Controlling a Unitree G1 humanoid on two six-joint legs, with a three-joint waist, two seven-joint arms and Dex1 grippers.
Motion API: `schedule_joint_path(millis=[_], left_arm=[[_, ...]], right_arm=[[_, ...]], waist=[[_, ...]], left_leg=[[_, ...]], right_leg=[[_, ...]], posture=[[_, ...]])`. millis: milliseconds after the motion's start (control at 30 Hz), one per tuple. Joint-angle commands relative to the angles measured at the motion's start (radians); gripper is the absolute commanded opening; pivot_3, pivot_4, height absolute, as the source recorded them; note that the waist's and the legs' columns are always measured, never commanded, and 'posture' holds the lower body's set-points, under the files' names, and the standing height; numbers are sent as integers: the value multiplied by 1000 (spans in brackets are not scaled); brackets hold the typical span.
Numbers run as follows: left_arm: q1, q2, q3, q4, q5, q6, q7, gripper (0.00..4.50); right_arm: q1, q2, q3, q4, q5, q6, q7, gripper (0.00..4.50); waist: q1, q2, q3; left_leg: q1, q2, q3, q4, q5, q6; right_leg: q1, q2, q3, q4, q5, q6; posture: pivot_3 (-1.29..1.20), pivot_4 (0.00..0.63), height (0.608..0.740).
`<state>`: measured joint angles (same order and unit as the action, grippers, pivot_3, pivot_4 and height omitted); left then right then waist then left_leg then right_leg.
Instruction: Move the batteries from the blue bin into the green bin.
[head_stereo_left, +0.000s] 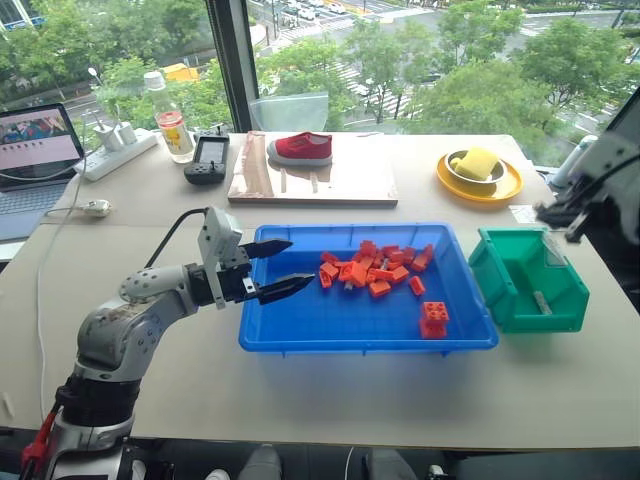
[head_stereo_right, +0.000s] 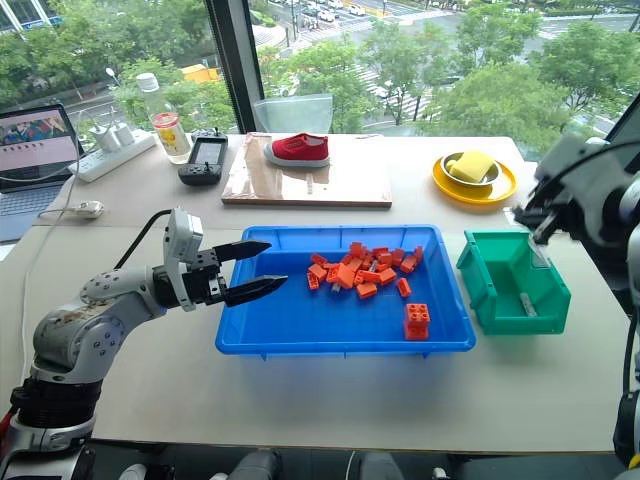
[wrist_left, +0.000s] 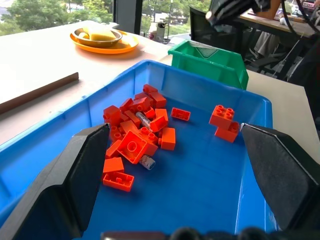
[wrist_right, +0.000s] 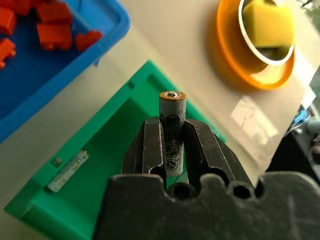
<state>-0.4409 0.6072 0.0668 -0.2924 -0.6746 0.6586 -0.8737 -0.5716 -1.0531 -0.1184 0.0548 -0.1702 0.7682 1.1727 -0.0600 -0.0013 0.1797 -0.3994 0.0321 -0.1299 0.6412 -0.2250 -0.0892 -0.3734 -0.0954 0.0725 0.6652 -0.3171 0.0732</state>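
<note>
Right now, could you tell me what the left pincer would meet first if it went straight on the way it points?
Probably the heap of red-orange plastic building blocks in the wide blue plastic bin; the open left pincer aims along it.

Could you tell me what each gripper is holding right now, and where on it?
The right gripper pinches a battery by its lower body, above the green bin. The left gripper is open, holding nothing.
</note>
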Motion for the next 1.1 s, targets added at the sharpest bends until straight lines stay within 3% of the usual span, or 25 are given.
schedule_joint_path(millis=[33,67,100,367,433,567,800,1100], left_arm=[[-23,10,29,-13,-18,-1,1,4500],[-23,12,30,-11,-16,-2,0,4500],[-24,14,32,-9,-15,-2,-1,4500],[-17,31,50,1,-13,-3,0,4500],[-14,40,61,9,-8,-4,-1,4500],[-8,53,68,21,-3,-9,-7,4500],[1,60,80,19,-8,-4,1,4500],[29,91,108,5,-11,2,5,4500]], right_arm=[[24,3,-66,-78,42,43,-84,304],[34,6,-68,-84,49,51,-101,1240],[43,5,-69,-90,54,54,-115,1431],[-6,-15,-104,-177,139,140,-182,4184],[-84,-11,-93,-214,181,166,-183,4184],[-239,139,19,-349,306,290,-196,4184],[-170,364,228,-410,333,335,-326,4184],[-159,452,360,-411,343,320,-400,4184]], waist=[[-10,1,0],[-13,1,0],[-13,1,0],[-7,1,0],[-8,1,0],[-21,1,0],[0,-5,-1],[-10,-5,-1]], left_leg=[[0,0,0,0,0,0],[0,0,0,0,0,0],[0,0,0,0,0,0],[0,0,0,0,0,0],[0,0,0,0,0,0],[1,1,0,-2,0,0],[-3,0,-4,0,0,-1],[-6,1,-4,0,2,-3]], right_leg=[[0,0,0,0,0,0],[0,0,0,0,0,0],[0,0,0,0,0,0],[1,0,0,-1,0,0],[0,0,0,-1,0,0],[0,1,0,-1,0,0],[0,1,-3,0,0,0],[-6,2,-2,2,0,0]], posture=[[0,150,740],[0,150,740],[0,150,740],[0,150,740],[0,150,740],[0,150,740],[0,150,740],[0,150,740]])
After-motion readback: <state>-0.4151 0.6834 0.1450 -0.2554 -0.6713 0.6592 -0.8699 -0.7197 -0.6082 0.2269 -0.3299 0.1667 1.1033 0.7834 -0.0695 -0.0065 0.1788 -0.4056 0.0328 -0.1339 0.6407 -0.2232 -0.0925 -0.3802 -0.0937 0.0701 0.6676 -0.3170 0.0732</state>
